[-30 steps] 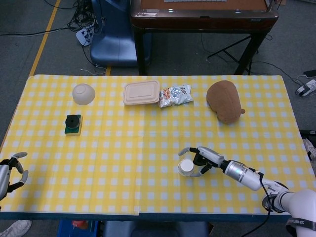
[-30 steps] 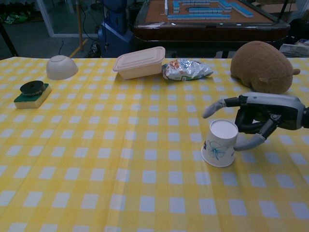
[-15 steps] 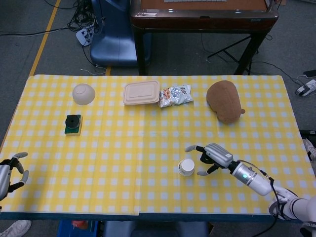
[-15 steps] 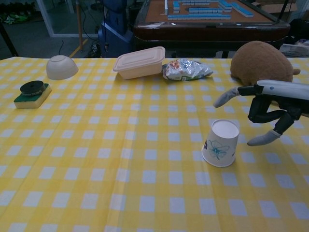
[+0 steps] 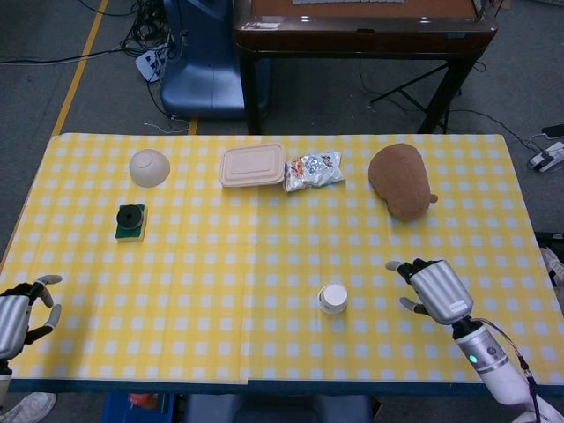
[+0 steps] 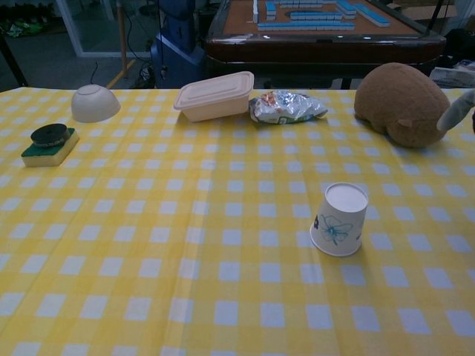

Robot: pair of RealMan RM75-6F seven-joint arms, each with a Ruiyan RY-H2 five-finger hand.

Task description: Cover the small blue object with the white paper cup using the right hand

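The white paper cup [image 5: 333, 298] [image 6: 339, 219] stands upside down on the yellow checked tablecloth, with a blue flower print on its side. No small blue object lies on the tablecloth. My right hand [image 5: 431, 288] hovers to the right of the cup, well apart from it, fingers spread and holding nothing; in the chest view only a fingertip [image 6: 456, 112] shows at the right edge. My left hand [image 5: 22, 308] hovers at the table's near left corner, fingers apart and empty.
Along the far side lie a white bowl [image 5: 149, 167], a beige lidded box [image 5: 253, 165], a foil snack bag [image 5: 314, 169] and a brown plush toy [image 5: 402, 181]. A green sponge with a black disc [image 5: 130, 222] sits at the left.
My right hand has let go of the cup and drawn back to the right. The cup stays upside down where it was.
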